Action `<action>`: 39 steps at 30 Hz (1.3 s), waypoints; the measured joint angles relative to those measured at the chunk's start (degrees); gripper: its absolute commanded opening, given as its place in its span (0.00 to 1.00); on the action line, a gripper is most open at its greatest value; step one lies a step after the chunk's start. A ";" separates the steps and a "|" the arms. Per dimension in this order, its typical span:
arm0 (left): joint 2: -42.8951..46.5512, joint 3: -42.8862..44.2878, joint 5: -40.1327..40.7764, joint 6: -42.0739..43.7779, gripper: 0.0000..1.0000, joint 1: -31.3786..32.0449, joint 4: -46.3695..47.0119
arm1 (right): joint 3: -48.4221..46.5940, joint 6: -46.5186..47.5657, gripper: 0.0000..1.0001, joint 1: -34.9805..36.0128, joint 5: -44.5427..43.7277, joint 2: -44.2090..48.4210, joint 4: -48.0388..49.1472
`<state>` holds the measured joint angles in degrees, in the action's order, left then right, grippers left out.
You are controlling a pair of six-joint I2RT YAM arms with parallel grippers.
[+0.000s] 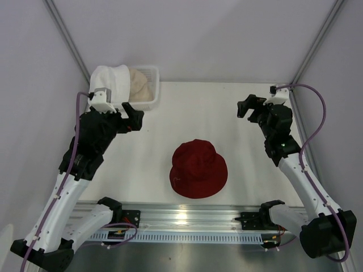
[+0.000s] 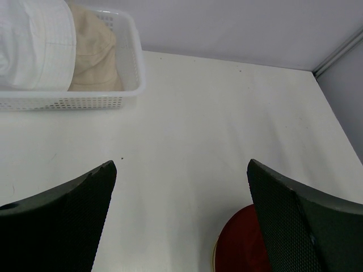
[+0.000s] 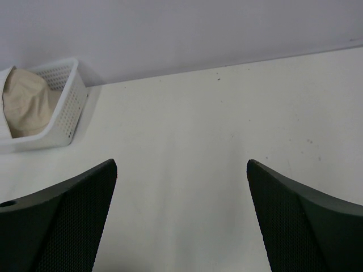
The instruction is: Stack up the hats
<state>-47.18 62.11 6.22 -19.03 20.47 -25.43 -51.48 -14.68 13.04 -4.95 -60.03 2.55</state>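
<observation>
Hats apart: dark red hat [image 1: 198,168] lies between and nearside of the wide-open, empty left gripper [image 1: 131,116] and right gripper [image 1: 248,106]; white hat [image 1: 109,79] and cream-beige hat [image 1: 140,85] sit in a mesh basket [image 1: 157,80] beyond the left jaws.

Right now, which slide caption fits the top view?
Red hat in centre; white hat and beige hat in basket; left tool and right tool open.
</observation>
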 measured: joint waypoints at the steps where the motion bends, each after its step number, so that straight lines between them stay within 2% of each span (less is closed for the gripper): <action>1: 0.15 -0.22 -0.02 0.09 0.99 0.00 0.02 | 0.24 0.00 0.99 0.00 0.50 -0.04 -0.09; 8: 0.85 -2.38 -0.81 0.07 0.99 0.00 0.33 | 0.31 0.11 1.00 0.00 2.56 -0.96 1.55; 15: 0.96 -2.58 -1.46 0.09 0.99 0.00 0.39 | 0.87 -0.04 0.99 0.00 8.20 -3.72 5.16; 33: 0.46 -2.99 -1.44 0.68 0.99 0.00 0.50 | 0.81 1.81 0.99 -0.04 10.25 -5.60 9.07; 39: 0.15 -3.19 4.20 -1.22 0.99 -0.04 0.46 | 0.81 1.88 0.99 -0.04 10.27 -5.64 9.35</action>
<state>-47.03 58.92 10.41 -20.25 20.43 -24.97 -50.68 -12.80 12.99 5.32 -65.67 11.90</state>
